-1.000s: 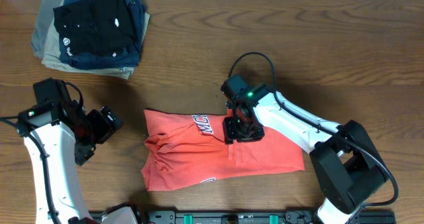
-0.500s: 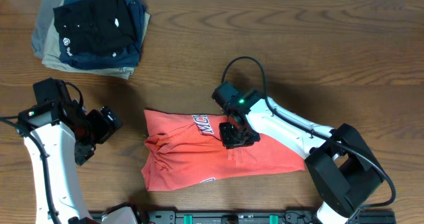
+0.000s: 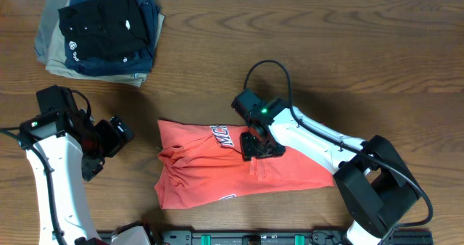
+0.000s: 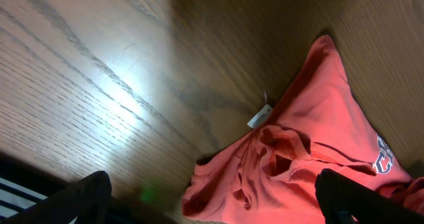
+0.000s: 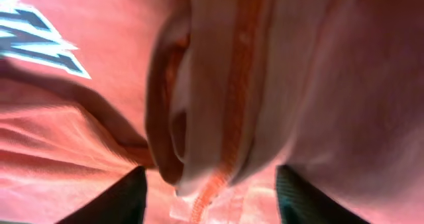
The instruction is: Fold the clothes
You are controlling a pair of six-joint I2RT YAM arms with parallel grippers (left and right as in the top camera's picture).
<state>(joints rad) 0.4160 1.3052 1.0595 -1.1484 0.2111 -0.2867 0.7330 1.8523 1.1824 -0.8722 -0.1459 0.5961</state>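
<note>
Red T-shirt [image 3: 210, 174] is lying mid-table [image 3: 312, 56], front edge side, its lettering [image 3: 225, 136] partly showing at the top.

Progress, my read: roughly halfway. It's down to a long rough rectangle with no sleeves sticking out, so the lengthwise folds look done. The left end is rumpled and bunched around the neck, where a white label [image 4: 260, 116] pokes out. The bottom edge runs crooked. It's nowhere near as compact as the dark and khaki stack [image 3: 98, 31] in the far left corner. Probably left to do: flatten that end, then a cross fold or two.

Right gripper [image 3: 261, 148] is down on the middle of the shirt. In the wrist view its fingers [image 5: 116, 201] stand apart on either side of a raised ridge of cloth, and as far as I can see they aren't squeezing it.

Left gripper [image 3: 110, 147] is parked off the shirt's left end, near but not touching, with fingers spread wide and nothing in them.
</note>
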